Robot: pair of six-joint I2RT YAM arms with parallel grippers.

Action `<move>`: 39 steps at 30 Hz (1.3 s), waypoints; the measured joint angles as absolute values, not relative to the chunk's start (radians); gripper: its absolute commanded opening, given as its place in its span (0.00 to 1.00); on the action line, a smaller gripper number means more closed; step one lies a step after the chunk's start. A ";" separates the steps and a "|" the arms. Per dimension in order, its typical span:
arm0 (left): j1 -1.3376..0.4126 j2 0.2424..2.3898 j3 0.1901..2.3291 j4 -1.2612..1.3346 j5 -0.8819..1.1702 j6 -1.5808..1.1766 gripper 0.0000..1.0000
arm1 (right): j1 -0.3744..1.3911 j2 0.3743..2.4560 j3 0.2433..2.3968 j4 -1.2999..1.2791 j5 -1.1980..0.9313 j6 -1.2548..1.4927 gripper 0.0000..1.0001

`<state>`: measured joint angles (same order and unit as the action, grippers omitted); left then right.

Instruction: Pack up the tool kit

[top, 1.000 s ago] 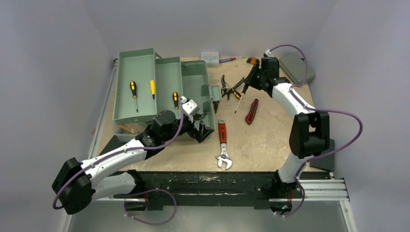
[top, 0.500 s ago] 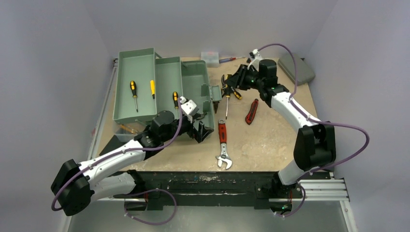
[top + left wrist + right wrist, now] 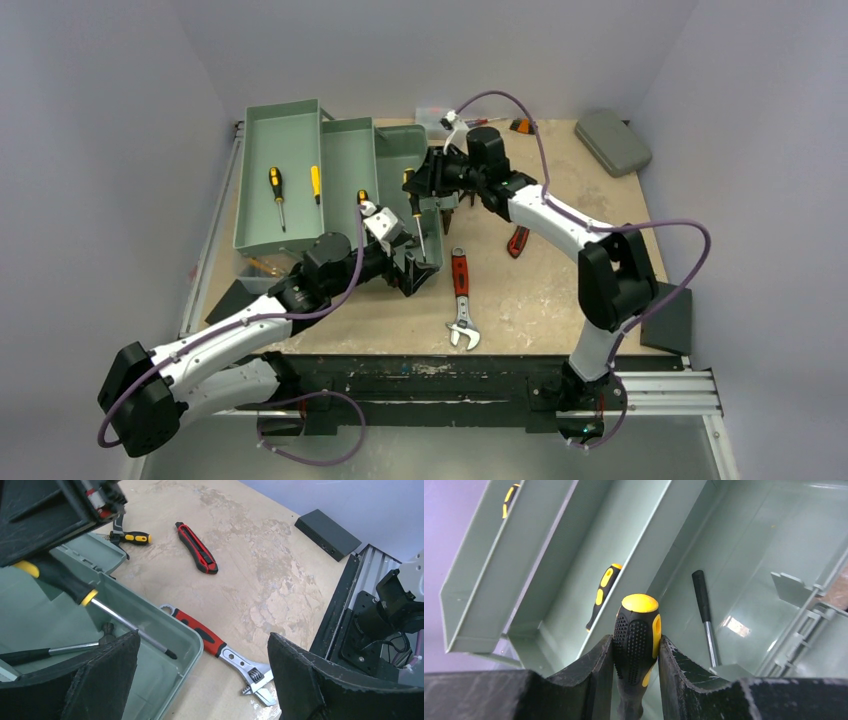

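Closest to the arm bases, a wrench [image 3: 460, 292] with a red handle lies flat on the table [image 3: 570, 290]. Just beside it, to the left, is the near right corner of the toolbox [image 3: 395, 150].

The left gripper [image 3: 202, 650] hangs by that corner. Its two fingers [image 3: 100, 680] are spread far apart and hold nothing (the box corner and the wrench can be seen in the gap under them).

The toolbox is grey-green and sits on the left part of the table. It is open, with its trays folded out to the left. Two screwdrivers lie in the tray farthest left. One more yellow and black handle lies in the next tray. A small hammer [image 3: 703, 605] with a black handle lies on the floor of the big middle part.

The right gripper [image 3: 635, 645] is over the big middle part of the box. It is squeezing a black and yellow screwdriver [image 3: 636, 615] by the handle, one finger on each side. The metal tip points down into the box, near the front corner.

A red and black knife [image 3: 519, 232] lies on the table to the right of the box. Far back on the right sits a flat grey case [image 3: 612, 140], well apart from everything.
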<state>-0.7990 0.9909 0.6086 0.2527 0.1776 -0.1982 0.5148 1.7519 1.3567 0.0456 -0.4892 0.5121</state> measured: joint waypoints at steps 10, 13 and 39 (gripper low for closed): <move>-0.799 1.010 0.607 0.249 0.174 -0.198 0.95 | 0.567 1.903 1.429 0.038 -0.420 0.530 0.61; -0.799 1.015 0.607 0.249 0.170 -0.197 0.95 | 0.567 1.903 1.432 0.029 -0.392 0.522 0.66; -0.807 0.939 0.573 0.187 0.118 -0.218 0.93 | 0.405 1.425 1.267 -0.334 0.226 0.379 0.99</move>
